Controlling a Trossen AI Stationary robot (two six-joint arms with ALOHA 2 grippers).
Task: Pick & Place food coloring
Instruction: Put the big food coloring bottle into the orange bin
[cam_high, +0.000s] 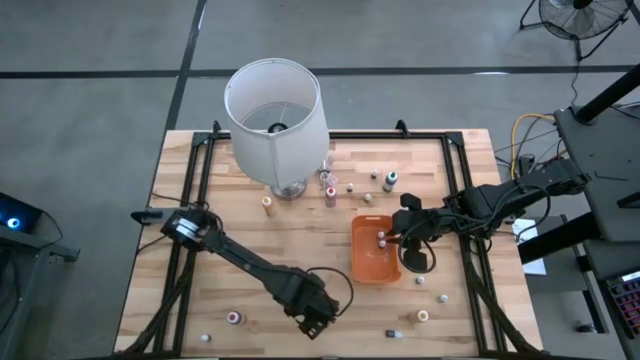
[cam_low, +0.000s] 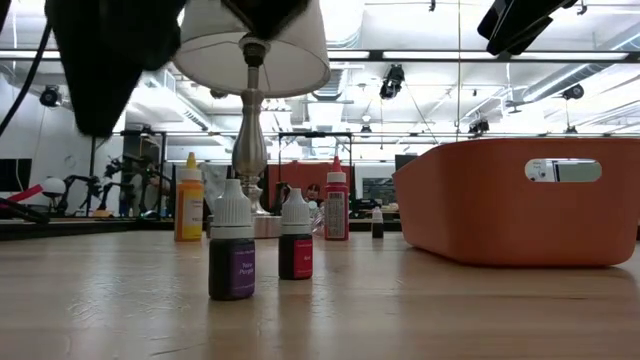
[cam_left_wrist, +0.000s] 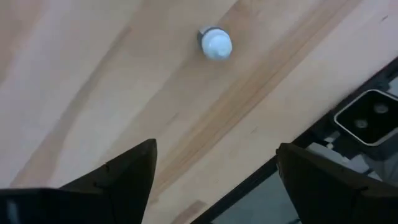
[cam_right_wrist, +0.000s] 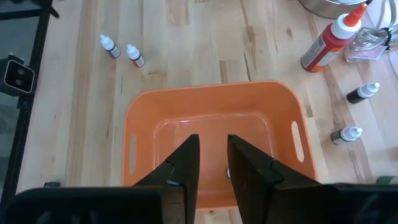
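Small food coloring bottles stand scattered on the wooden table: several near the lamp's base (cam_high: 351, 187) and several by the near edge (cam_high: 423, 316). Two food coloring bottles stand inside the orange tray (cam_high: 370, 262). My right gripper (cam_right_wrist: 213, 144) hovers over the tray (cam_right_wrist: 211, 109), fingers a narrow gap apart with nothing between the tips. My left gripper (cam_high: 315, 318) hangs open near the table's near edge, above bare wood, with a white-capped bottle (cam_left_wrist: 216, 43) ahead of its fingers. In the low view a purple bottle (cam_low: 232, 250) and a red one (cam_low: 296, 245) stand in front.
A lamp with a big white shade (cam_high: 275, 110) stands at the far side on a metal base (cam_high: 289, 188). A taller yellow bottle (cam_high: 267, 204) and a red one (cam_high: 329, 195) stand beside it. Black frame rails (cam_high: 203, 170) run along the table's left and right sides.
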